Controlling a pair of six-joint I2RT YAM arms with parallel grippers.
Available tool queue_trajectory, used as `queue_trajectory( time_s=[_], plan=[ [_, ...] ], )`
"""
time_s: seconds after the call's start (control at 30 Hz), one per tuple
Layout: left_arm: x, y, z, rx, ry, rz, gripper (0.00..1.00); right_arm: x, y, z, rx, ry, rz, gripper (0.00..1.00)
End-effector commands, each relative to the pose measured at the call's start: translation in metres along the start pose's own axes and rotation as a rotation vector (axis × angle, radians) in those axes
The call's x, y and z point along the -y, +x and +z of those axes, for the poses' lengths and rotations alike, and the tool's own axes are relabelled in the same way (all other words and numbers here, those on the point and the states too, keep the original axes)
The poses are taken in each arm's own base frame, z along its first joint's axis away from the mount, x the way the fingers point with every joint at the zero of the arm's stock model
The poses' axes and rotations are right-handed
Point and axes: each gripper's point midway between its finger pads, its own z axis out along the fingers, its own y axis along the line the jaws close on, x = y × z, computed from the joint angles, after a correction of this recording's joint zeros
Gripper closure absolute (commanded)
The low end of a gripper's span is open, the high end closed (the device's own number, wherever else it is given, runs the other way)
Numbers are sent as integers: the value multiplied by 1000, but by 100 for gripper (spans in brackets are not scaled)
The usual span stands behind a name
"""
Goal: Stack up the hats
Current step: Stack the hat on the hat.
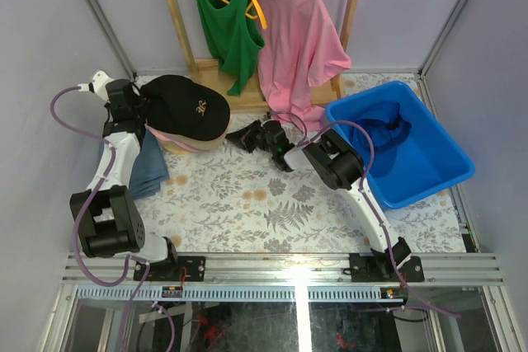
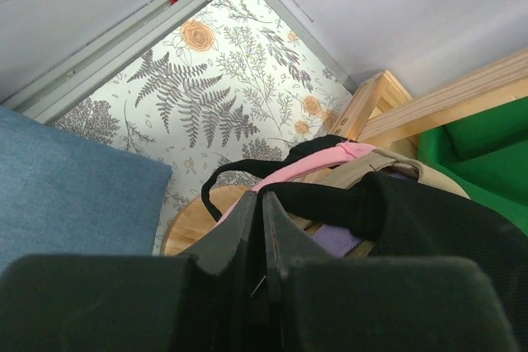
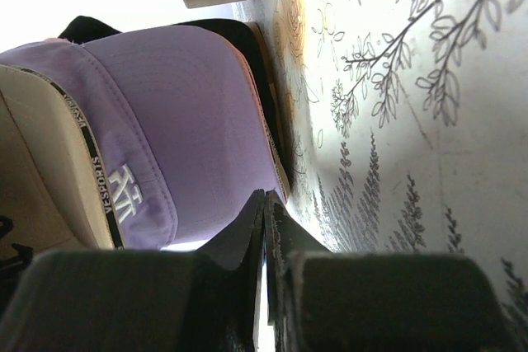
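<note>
A black cap with a gold emblem (image 1: 188,107) tops a pile of hats at the table's back left. In the left wrist view the black cap (image 2: 412,220) lies over tan (image 2: 371,169), pink (image 2: 318,158) and lavender (image 2: 338,241) layers on a round wooden stand (image 2: 194,224). My left gripper (image 2: 261,199) (image 1: 148,115) is shut at the pile's left edge, with the black cap's strap between its jaws. My right gripper (image 3: 266,197) (image 1: 235,135) is shut just right of the pile, its tips by the lavender cap's brim (image 3: 173,113), beside the tan cap (image 3: 37,171). A blue cap-like shape (image 1: 388,132) lies in the bin.
A blue plastic bin (image 1: 429,179) stands at the right. A folded denim cloth (image 1: 150,166) lies left of the pile. Behind, a wooden rack (image 1: 247,96) holds a green tank top (image 1: 227,26) and a pink T-shirt (image 1: 297,39). Grey walls enclose the floral tabletop (image 1: 264,204).
</note>
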Motion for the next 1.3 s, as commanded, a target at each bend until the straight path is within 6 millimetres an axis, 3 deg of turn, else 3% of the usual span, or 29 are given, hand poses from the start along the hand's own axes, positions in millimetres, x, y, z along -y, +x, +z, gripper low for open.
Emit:
queue_trajectory(
  time_s=[0.0, 0.23, 0.83, 1.03, 1.17, 1.27],
  plan=[
    [-36, 83, -14, -285, -80, 47, 91, 66, -2, -15, 30, 213, -24, 100],
    [-21, 62, -24, -225, -38, 2, 66, 63, -4, -25, 45, 199, -28, 81],
    [-2, 26, -49, -144, 14, -43, 59, 25, -13, -54, 84, 163, -147, 73],
    [-2, 23, -52, -138, 13, -40, 58, 8, -16, -71, 112, 164, -233, 73],
    [-2, 27, -51, -150, 18, -41, 58, -18, -18, -83, 133, 150, -315, 72],
    [-2, 29, -50, -152, 22, -43, 59, -48, -21, -92, 157, 124, -400, 71]
  ],
)
